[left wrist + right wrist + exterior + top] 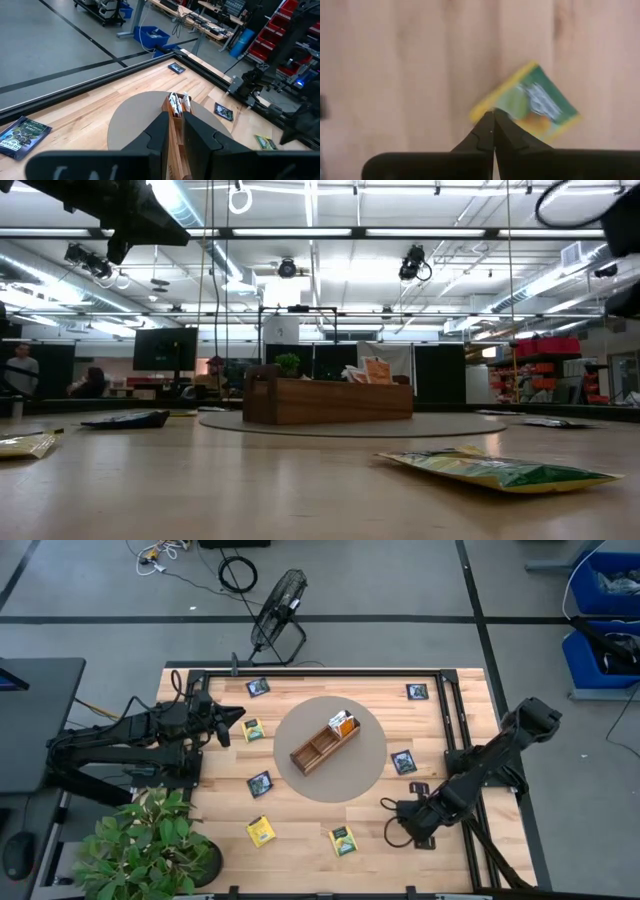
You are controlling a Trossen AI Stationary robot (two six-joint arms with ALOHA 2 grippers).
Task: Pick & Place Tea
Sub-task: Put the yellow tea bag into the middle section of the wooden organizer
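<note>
The right gripper point(493, 116) has its fingers pressed together above a green-and-yellow tea packet point(530, 102), whose print is unreadable. The left gripper point(173, 131) hovers nearly closed, empty.

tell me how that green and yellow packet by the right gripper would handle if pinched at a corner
The packet lies flat and thin, so probably light and floppy, likely to droop. Its glossy wrapper may slip from the shut right gripper. It shouldn't roll.

Robotics lab: strip-lit hall, red parts bins point(270, 42), cluttered workbenches point(210, 22).
</note>
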